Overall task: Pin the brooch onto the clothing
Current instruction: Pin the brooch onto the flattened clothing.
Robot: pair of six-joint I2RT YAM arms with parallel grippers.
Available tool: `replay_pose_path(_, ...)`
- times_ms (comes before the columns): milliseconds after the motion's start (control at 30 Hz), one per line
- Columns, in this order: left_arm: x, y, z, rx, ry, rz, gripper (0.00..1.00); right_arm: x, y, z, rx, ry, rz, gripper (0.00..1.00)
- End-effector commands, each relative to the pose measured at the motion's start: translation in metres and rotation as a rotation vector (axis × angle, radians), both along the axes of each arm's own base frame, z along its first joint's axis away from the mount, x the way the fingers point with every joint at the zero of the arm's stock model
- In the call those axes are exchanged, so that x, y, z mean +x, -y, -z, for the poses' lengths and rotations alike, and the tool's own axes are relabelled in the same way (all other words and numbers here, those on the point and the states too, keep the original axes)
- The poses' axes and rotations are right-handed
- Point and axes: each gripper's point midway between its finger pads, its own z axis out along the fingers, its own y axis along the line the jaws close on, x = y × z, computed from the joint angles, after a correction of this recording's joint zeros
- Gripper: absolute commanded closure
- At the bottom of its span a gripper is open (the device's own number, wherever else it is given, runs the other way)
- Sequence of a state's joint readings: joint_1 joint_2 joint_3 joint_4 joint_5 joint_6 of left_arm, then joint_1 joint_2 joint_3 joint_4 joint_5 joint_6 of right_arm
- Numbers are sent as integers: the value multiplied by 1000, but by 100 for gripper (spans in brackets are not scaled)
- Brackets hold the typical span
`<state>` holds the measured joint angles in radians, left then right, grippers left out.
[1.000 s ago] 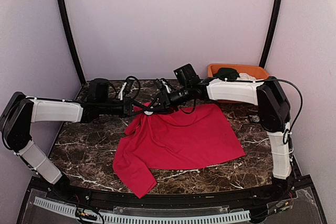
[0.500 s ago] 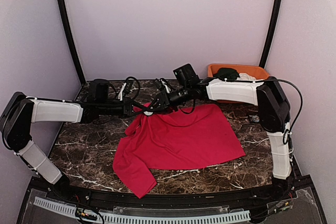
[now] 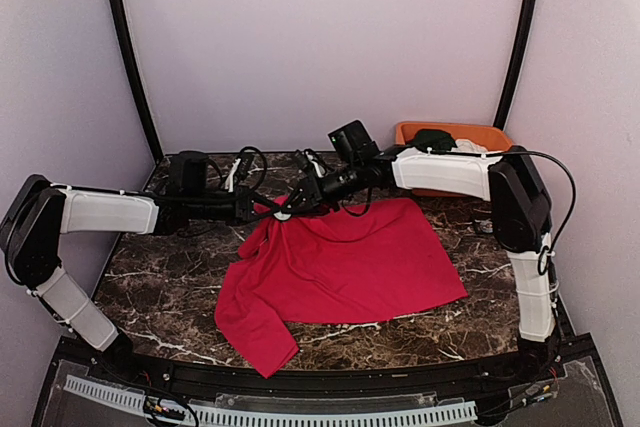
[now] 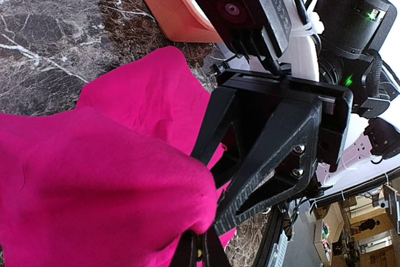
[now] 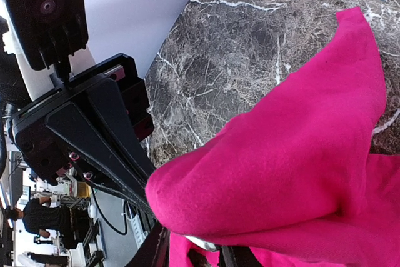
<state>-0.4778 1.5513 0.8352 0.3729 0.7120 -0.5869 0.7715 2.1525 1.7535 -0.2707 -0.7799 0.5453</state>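
Since the earlier frame the right gripper [image 5: 195, 251] has closed slightly, while the red T-shirt [image 3: 350, 257] lies as it did. The left gripper [image 4: 199, 253] is pinched tight on a raised fold at the red T-shirt's far-left edge. The right gripper meets that fold head-on, with a pale metal piece [image 5: 201, 242] between its fingers (possibly the brooch; I cannot tell whether they clamp it). The rest of the shirt lies flat on the marble tabletop [image 3: 160, 287], which is bare to its left and along its near edge. An orange bin [image 3: 480, 133] sits beyond its far-right corner.
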Motion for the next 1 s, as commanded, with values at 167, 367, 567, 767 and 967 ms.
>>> replay_pose_path(167,-6,6,-13,-31,49,45,99,10,-1,19,-46,29,11,76)
replay_pose_path(367,-7,7,-15,-44,49,55,99,12,-1,20,-44,40,3,77)
replay_pose_path(567,-7,8,-16,-55,48,57,99,14,0,21,-41,42,3,77)
replay_pose_path(767,-6,8,-17,-79,46,55,99,9,-9,10,58,-9,-12,83)
replay_pose_path(967,-6,7,-20,-100,44,51,99,9,-11,4,89,-14,-8,83)
